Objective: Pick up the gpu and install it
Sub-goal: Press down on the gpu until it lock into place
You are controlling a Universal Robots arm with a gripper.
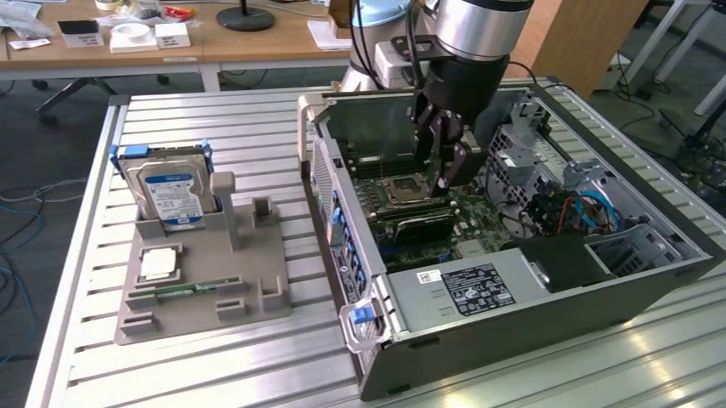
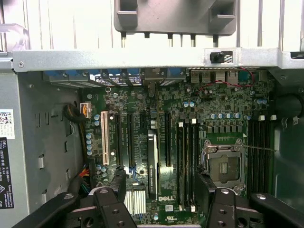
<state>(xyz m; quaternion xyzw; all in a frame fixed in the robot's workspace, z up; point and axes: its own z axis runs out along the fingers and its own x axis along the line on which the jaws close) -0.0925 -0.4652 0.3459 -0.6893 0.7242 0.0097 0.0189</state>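
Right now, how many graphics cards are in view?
1. The graphics card stands edge-on in a slot on the motherboard inside the computer case, beneath the open pincer. Others could be hidden.

An open computer case (image 1: 511, 280) lies on the slatted table (image 1: 182, 374), at the exterior view's right. A parts holder (image 1: 204, 280) sits on the table at its left, a hard drive (image 1: 172, 194) upright in its far end. The gripper (image 1: 445, 166) hangs inside the case above the motherboard (image 2: 190, 142), where the gpu (image 2: 152, 164) stands in a slot beside the processor socket (image 2: 224, 164)
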